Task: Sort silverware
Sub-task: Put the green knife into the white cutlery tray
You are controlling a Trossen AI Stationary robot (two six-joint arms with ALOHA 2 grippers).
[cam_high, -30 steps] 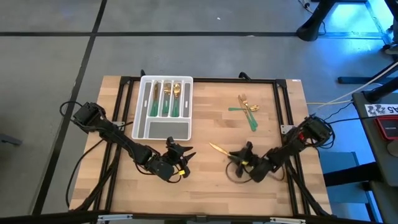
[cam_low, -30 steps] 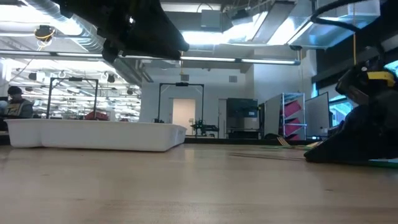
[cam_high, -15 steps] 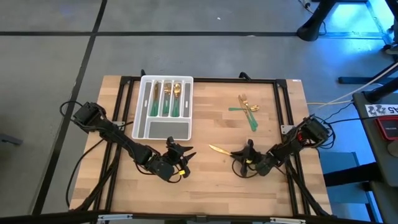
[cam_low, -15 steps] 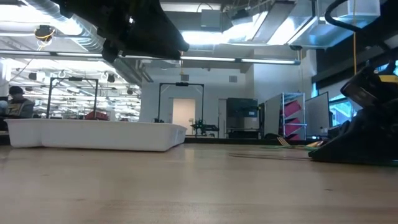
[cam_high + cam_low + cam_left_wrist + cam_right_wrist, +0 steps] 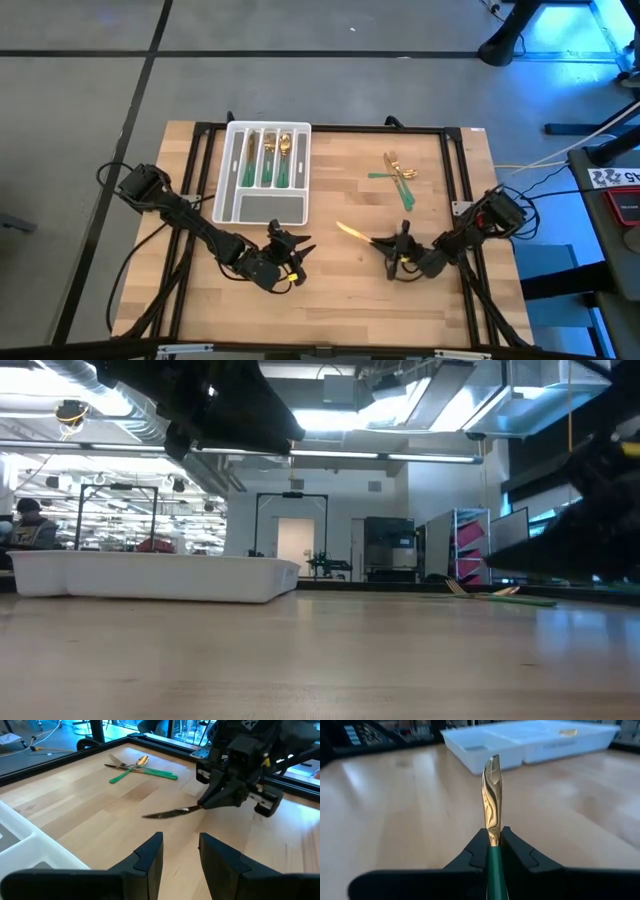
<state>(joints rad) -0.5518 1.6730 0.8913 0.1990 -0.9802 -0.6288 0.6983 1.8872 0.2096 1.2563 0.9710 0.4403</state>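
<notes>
A: Step?
B: My right gripper point(image 5: 397, 247) is clamped on a knife point(image 5: 492, 800), lifted off the table point(image 5: 340, 290). Left gripper point(image 5: 180, 851) idle, fingers slightly apart.
A: Next?
B: Probably carry it to the tray point(image 5: 232, 205), knife slot.

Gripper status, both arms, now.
Left gripper: open, holding nothing, waiting above the table just in front of the tray.
Right gripper: shut on the knife, gripping it where the green handle meets the gold blade.

Bare bench point(image 5: 350, 200) lies open between white tray point(image 5: 228, 205) and loose silverware point(image 5: 397, 176); left hand point(image 5: 296, 247) sits below.
</notes>
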